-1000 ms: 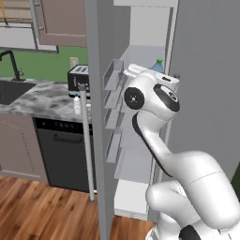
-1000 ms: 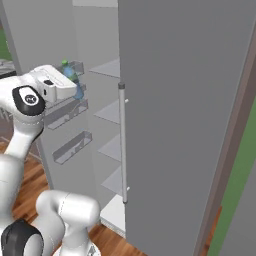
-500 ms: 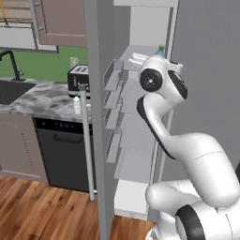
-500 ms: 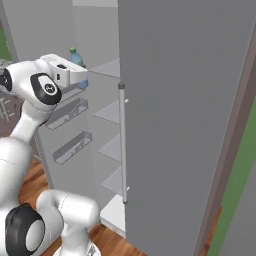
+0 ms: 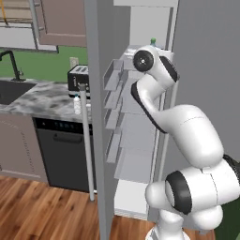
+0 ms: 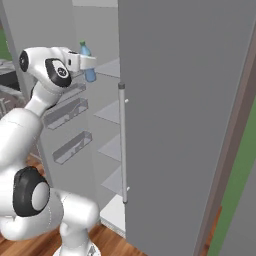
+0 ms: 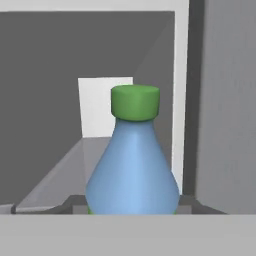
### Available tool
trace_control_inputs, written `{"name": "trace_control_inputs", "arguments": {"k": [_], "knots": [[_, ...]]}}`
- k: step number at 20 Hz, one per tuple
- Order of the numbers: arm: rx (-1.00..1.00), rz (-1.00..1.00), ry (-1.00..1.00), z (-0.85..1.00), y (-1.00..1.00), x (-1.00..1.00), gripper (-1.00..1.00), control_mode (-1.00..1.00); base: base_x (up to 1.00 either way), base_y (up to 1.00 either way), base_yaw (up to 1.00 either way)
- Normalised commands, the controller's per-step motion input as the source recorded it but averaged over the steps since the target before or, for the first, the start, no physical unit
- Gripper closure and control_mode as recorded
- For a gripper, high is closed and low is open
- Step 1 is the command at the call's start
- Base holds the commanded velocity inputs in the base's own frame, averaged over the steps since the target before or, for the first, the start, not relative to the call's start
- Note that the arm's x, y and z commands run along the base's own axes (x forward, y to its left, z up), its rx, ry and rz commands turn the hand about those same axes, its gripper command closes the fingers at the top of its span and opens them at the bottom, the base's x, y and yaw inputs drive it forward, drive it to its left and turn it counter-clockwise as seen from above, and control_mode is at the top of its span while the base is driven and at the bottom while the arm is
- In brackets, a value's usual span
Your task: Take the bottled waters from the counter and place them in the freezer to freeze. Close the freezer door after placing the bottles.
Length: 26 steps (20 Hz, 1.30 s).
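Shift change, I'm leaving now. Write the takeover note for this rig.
Pincer: shut on the blue-tinted plastic bottle with a green cap, held upright at the top shelf level in front of the open freezer.
Second small clear bottle: stands on the marbled counter by the black toaster.
Tall grey freezer door: open.
Done: first bottle carried to the freezer.
Left: place it inside, fetch the second, close the door.

The arm (image 5: 187, 126) is glossy white with bulbous rounded links, black bands at its joints, round dark caps with pale centres at the wrist, and a white boxy end effector (image 6: 86, 61)
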Motion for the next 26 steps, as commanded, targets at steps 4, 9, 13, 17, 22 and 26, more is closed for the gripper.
{"name": "trace_control_inputs", "arguments": {"k": [4,9,13,17,22,26], "knots": [[-0.01,0.0,0.01,0.0,0.0,0.27,1.0,-1.0,0.0,0.0,0.0],[-0.02,0.0,-0.08,0.06,0.0,0.01,1.0,-1.0,0.0,0.0,0.0],[0.0,0.0,-0.07,0.0,0.0,0.07,1.0,-1.0,0.0,0.0,0.0],[0.0,0.0,0.0,0.0,-0.02,0.37,1.0,-1.0,0.0,0.0,0.0],[0.01,0.0,0.0,0.0,-0.01,0.68,1.0,-1.0,0.0,0.0,0.0],[0.0,0.0,0.0,0.0,0.0,0.56,1.0,-1.0,0.0,0.0,0.0]]}}
